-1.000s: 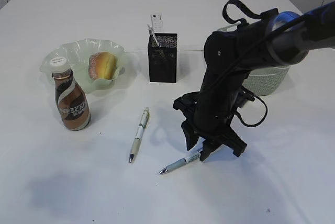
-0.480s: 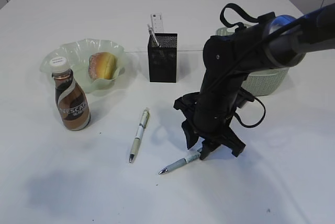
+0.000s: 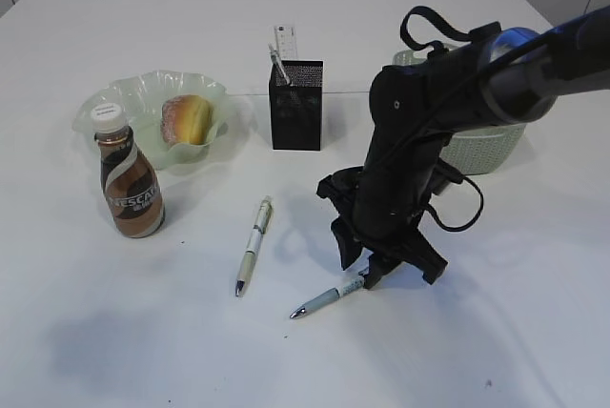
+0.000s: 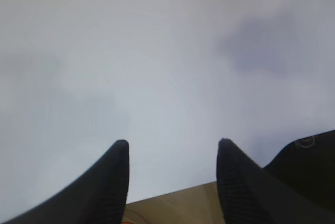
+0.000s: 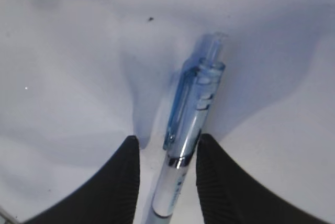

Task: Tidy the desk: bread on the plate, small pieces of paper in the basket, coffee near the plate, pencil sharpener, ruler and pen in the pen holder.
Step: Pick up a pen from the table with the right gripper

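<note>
Two pens lie loose on the counter (image 3: 534,332): a white-green pen (image 3: 254,244) left, a blue-clipped pen (image 5: 189,124) between the right tool's (image 5: 167,174) narrowed fingers near its clip end, so it could pivot or slip. Left tool (image 4: 172,174) is half-open, empty.

A brown swirl label and white cap are seen on the coffee (image 3: 130,185); the plate (image 3: 143,95) is pale green, the holder (image 3: 295,105) black mesh, the table (image 3: 143,332) white.
</note>
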### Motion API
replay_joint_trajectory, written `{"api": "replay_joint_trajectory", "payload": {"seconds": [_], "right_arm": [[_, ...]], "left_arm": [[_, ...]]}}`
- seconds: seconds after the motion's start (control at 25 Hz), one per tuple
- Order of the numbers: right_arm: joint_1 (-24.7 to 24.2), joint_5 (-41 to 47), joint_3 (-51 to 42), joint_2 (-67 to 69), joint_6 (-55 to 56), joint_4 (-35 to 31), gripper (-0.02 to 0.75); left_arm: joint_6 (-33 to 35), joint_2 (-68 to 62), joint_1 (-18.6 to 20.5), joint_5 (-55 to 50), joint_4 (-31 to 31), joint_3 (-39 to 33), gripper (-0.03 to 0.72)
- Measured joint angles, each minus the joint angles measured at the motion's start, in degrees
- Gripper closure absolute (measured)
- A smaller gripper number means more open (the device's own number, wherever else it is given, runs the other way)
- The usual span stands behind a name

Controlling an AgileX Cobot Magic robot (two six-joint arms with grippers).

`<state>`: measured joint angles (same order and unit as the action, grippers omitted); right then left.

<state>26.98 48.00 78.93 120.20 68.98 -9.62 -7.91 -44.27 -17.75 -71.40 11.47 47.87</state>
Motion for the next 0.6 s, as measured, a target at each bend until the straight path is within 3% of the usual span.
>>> {"api": "replay_joint_trajectory", "payload": {"seconds": [0.6], "right_arm": [[0.00,0.59,0.00,0.09,0.90,2.21,0.437]], "left_arm": [[0.00,0.00,0.00,0.00,0.17,0.00,0.312]]}}
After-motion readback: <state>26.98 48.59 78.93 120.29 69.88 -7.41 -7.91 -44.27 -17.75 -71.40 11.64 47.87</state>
